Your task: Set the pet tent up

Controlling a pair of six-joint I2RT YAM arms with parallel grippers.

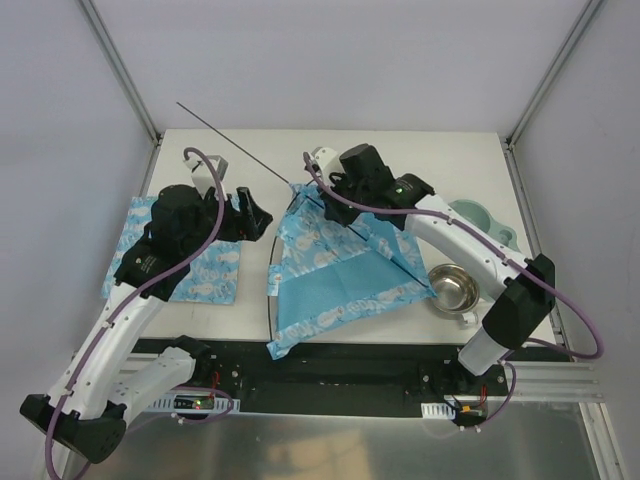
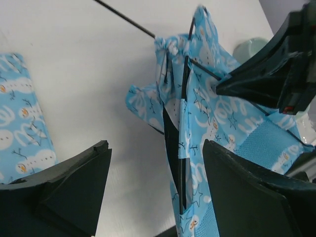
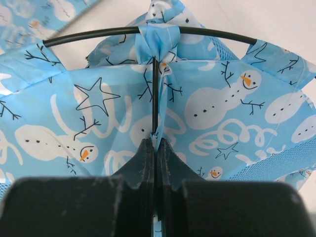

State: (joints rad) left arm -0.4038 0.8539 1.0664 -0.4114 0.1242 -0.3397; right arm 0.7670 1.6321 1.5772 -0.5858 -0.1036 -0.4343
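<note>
The pet tent [image 1: 340, 270] is blue snowman-print cloth lying half-collapsed in the middle of the table. One thin black pole [image 1: 230, 143] sticks out past its far-left corner. My right gripper [image 3: 155, 143] is shut on a black pole and a fold of cloth at the tent's far top; a second pole [image 3: 207, 32] crosses just beyond. My left gripper [image 2: 157, 148] stands open just left of the tent [image 2: 207, 123], with the tent's dark edge between its fingers [image 2: 74, 187] and touching neither. From the top view the left gripper [image 1: 250, 215] is beside the tent's far-left corner.
A flat mat [image 1: 190, 270] of the same print lies on the left under the left arm. A steel bowl [image 1: 455, 288] sits right of the tent, and a pale green bowl [image 1: 480, 220] is behind it. The right arm reaches over the green bowl.
</note>
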